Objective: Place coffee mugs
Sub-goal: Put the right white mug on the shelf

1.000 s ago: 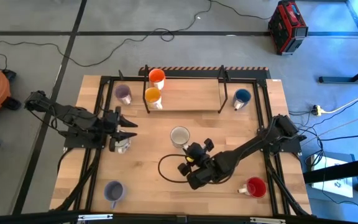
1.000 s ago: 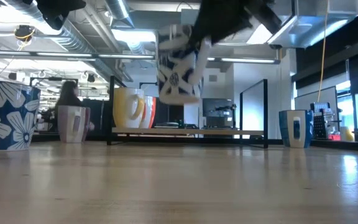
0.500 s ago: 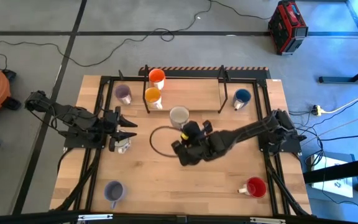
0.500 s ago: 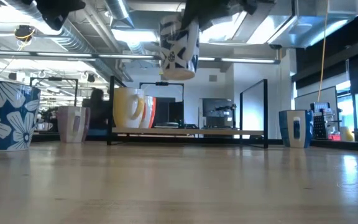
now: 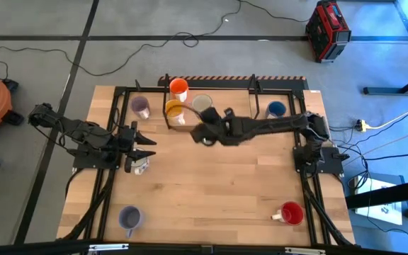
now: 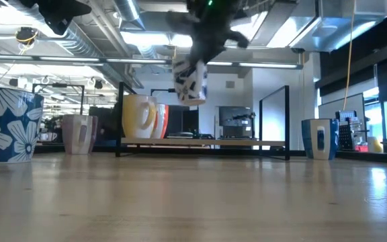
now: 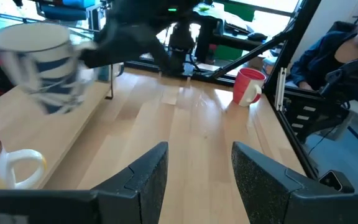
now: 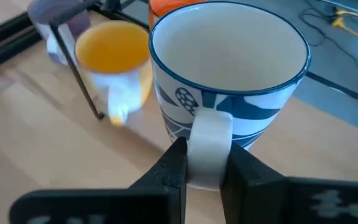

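My right gripper (image 8: 207, 171) is shut on a white mug with blue patterns (image 8: 229, 74). It holds that mug in the air over the wooden shelf (image 5: 225, 113) at the table's far side, right of the yellow mug (image 5: 174, 110). An orange mug (image 5: 179, 88) stands behind the yellow one, and a purple mug (image 5: 141, 107) stands left of the shelf. In the low view the carried mug (image 6: 189, 81) hangs tilted above the shelf. My left gripper (image 7: 197, 180) is open and waits at the table's left, over a white patterned mug (image 5: 139, 166). My right gripper pinches the mug's white handle (image 8: 208, 140) between its two fingers (image 8: 174, 167), which lie across the handle. It comes level from the table's right side. The mug is lifted clear, with its mouth up and slightly tilted.
A blue mug (image 5: 275, 110) stands right of the shelf. A red mug (image 5: 290, 212) is at the near right and a bluish flowered mug (image 5: 129, 217) at the near left. The shelf's black frame posts (image 8: 79, 74) stand close to the carried mug. A person (image 7: 347, 50) sits beyond the table.
My right gripper has carried the white patterned mug from the middle of the table toward the far edge. It first rose with the mug, then came over the shelf beside the yellow mug. The mug hangs more tilted now. The left arm has kept still.
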You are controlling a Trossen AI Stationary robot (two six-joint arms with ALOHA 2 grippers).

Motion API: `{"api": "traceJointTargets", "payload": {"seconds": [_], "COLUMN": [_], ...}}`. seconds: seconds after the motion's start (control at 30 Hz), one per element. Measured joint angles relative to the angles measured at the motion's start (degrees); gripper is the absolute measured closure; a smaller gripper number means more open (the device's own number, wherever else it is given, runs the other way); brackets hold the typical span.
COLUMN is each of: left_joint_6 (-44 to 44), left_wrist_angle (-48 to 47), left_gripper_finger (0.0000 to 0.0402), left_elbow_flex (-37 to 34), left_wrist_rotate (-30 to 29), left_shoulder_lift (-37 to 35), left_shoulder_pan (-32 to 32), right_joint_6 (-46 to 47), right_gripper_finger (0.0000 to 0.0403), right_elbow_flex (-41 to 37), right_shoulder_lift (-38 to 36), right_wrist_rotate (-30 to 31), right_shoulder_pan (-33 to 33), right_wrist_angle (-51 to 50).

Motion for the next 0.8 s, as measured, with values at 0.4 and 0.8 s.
{"api": "traceJointTargets", "payload": {"seconds": [0.4,0.8], "left_joint_6": [0.0,0.1], "left_wrist_angle": [0.0,0.0], "left_gripper_finger": [0.0230,0.0230], "left_elbow_flex": [0.0,0.0], "left_wrist_rotate": [-2.2,-3.5], "left_shoulder_lift": [0.0,0.0], "left_shoulder_pan": [0.0,0.0], "right_joint_6": [-11.7,-13.6], "right_gripper_finger": [0.0359,0.0359], "right_elbow_flex": [-9.1,-18.3], "right_shoulder_lift": [0.2,0.3], "right_wrist_rotate": [-7.4,-12.5], "right_shoulder_pan": [-12.0,-17.1], "right_wrist_angle": [19.5,34.7]}}
